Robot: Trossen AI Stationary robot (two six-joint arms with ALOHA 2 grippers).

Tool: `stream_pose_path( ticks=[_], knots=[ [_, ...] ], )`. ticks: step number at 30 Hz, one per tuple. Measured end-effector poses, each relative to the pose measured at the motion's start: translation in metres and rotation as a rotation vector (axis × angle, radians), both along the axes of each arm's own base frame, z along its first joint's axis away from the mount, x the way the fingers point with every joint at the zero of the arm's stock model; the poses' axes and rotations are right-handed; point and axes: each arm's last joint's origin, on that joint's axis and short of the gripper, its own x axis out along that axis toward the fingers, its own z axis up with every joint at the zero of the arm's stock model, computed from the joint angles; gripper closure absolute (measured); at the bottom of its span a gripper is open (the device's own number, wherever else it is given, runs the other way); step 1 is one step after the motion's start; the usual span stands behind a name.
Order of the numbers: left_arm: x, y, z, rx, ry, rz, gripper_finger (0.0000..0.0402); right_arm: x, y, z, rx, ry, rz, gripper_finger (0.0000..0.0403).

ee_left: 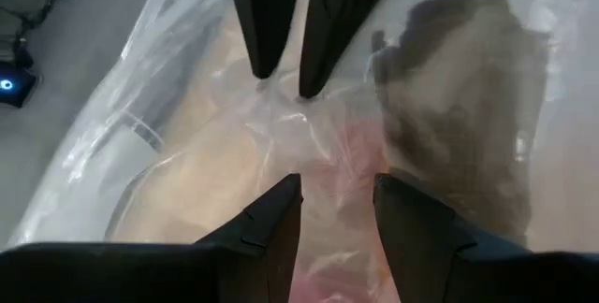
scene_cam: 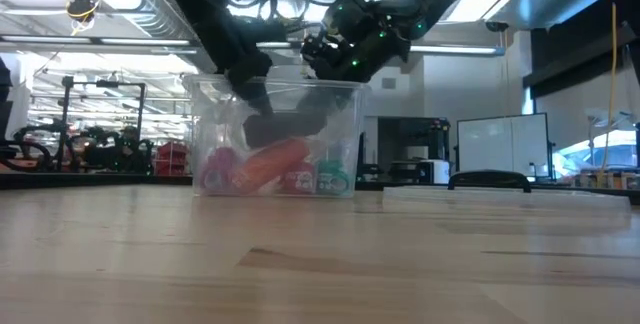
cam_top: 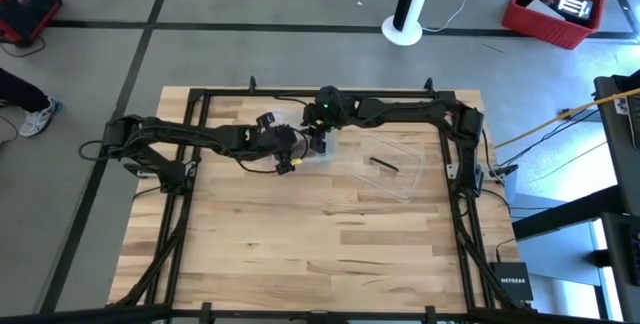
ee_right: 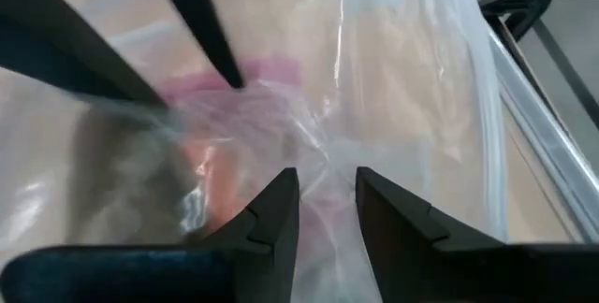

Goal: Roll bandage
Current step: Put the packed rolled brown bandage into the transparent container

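Observation:
A crinkled clear plastic bag (ee_left: 234,125) lies under both grippers, in or over the clear plastic box with red contents (scene_cam: 280,164). A dull brown-tan mass, the bandage (ee_left: 459,107), shows through the bag's plastic, also in the right wrist view (ee_right: 122,181). My right gripper (ee_right: 325,186) is part open at the bag's plastic. My left gripper (ee_left: 337,195) faces it a short way off, slightly open, with plastic between its fingers; I cannot tell whether it touches. In the high view the two grippers meet at the table's far middle, left (cam_top: 288,156) and right (cam_top: 318,144). My right gripper has its two fingers apart at the bag's clear plastic (ee_right: 323,158), coming from above. Creases run out from its fingertips (ee_left: 267,69). The bandage is beside these fingers, not between them.
A clear plastic lid or tray (cam_top: 385,169) with a dark bar on it lies to the right of the grippers. The box's walls (scene_cam: 350,134) stand around the grippers. The near half of the wooden table (cam_top: 320,254) holds nothing.

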Motion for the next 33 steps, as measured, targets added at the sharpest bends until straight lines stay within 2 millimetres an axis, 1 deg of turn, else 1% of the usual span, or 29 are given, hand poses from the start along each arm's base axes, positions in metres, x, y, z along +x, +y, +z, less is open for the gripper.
stream_pose_path(
  ticks=[2, 6, 8, 10, 13, 18, 22, 26, 29, 33],
  knots=[
    [0.000, -0.004, 0.010, 0.021, -0.015, -0.029, 0.0273, 0.000, 0.000, -0.001, -0.010, 0.007, -0.010, 0.0293],
    [-0.005, -0.012, 0.040, 0.079, -0.100, -0.067, 0.0273, -0.001, -0.001, -0.001, -0.014, 0.013, -0.017, 0.0293],
    [-0.011, -0.012, 0.048, 0.091, -0.127, -0.067, 0.0273, -0.001, -0.001, -0.002, -0.014, 0.017, -0.021, 0.0293],
    [-0.014, -0.009, 0.052, 0.100, -0.142, -0.048, 0.0273, -0.001, 0.000, -0.002, -0.013, 0.018, -0.024, 0.0293],
    [-0.016, 0.000, 0.046, 0.097, -0.128, -0.015, 0.0273, 0.000, 0.002, -0.002, -0.011, 0.018, -0.019, 0.0293],
    [-0.019, 0.011, 0.016, 0.002, -0.116, 0.012, 0.0273, 0.000, 0.002, -0.003, -0.011, 0.019, -0.017, 0.0293],
    [-0.025, 0.011, -0.005, -0.056, -0.104, 0.035, 0.0273, 0.000, 0.003, -0.002, -0.006, 0.017, -0.012, 0.0293],
    [-0.029, 0.010, -0.016, -0.089, -0.113, 0.059, 0.0273, 0.001, 0.003, -0.002, 0.016, 0.001, -0.035, 0.0291],
    [-0.030, 0.009, -0.017, -0.101, -0.110, 0.061, 0.0273, 0.002, 0.005, -0.002, 0.009, -0.002, -0.025, 0.0271],
    [-0.029, 0.007, -0.016, -0.091, -0.119, 0.047, 0.0273, 0.003, 0.008, 0.000, -0.012, -0.003, 0.000, 0.0215]
  ],
)
